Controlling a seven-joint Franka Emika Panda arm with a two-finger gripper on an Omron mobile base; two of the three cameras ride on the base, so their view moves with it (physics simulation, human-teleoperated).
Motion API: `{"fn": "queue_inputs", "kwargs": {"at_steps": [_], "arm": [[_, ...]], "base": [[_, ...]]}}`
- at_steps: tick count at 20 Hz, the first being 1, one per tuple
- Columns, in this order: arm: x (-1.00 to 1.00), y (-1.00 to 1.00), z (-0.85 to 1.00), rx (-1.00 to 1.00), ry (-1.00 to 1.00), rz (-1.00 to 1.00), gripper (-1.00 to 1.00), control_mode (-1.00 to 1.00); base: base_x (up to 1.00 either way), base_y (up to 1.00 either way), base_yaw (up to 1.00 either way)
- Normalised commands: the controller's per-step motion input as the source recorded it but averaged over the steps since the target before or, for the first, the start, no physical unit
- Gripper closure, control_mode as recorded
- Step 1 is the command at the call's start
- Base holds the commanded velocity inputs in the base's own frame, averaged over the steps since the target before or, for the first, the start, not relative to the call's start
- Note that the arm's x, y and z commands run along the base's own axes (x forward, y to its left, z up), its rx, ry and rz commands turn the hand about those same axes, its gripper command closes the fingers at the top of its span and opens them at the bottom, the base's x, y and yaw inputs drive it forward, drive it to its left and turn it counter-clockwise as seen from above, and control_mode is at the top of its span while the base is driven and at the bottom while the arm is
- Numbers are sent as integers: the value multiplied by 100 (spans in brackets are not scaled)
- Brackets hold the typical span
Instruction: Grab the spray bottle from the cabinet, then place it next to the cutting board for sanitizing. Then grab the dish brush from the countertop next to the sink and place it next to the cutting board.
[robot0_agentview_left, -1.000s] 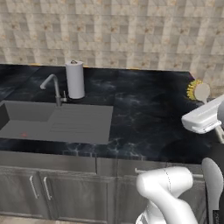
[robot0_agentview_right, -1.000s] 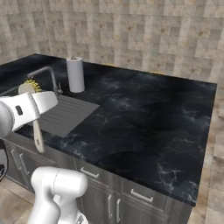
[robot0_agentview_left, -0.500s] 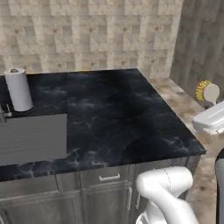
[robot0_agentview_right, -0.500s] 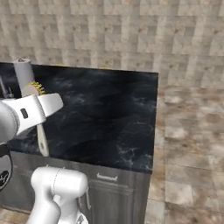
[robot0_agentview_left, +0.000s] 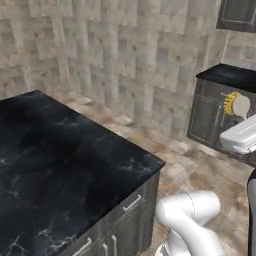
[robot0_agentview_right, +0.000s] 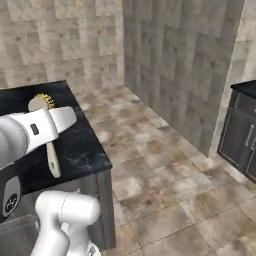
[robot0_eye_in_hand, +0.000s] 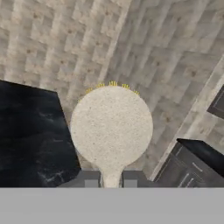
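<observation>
My gripper is shut on the neck of the dish brush, whose round cream head faces the hand camera with yellow bristles peeking over its far rim. In the right base view the dish brush pokes up behind my white hand, and its slim handle hangs below, over the black countertop. From the left base camera the brush head sits at the far right, off the end of the countertop. The spray bottle, cutting board and sink are out of view.
The counter ends in a corner with grey drawer fronts below. Tiled floor stretches beyond it to a stone-tiled wall corner. A second black-topped counter with dark cabinets stands across the floor at the right.
The whole picture has swung right as the base moves: sink, faucet and paper-towel roll have slid out, and floor and a far counter have come in. The brush stays in the gripper.
</observation>
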Motion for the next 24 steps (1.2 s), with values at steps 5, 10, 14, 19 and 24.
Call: {"fn": "queue_inputs", "kwargs": {"at_steps": [5, 10, 14, 19, 24], "arm": [[0, 0, 0, 0, 0, 0, 100, 100], [0, 0, 0, 0, 0, 0, 100, 100], [0, 0, 0, 0, 0, 0, 100, 100], [0, 0, 0, 0, 0, 0, 100, 100], [0, 0, 0, 0, 0, 0, 100, 100]], "base": [[0, 0, -98], [0, -9, -94], [31, -13, -76], [90, -43, -41], [100, -22, -2]]}}
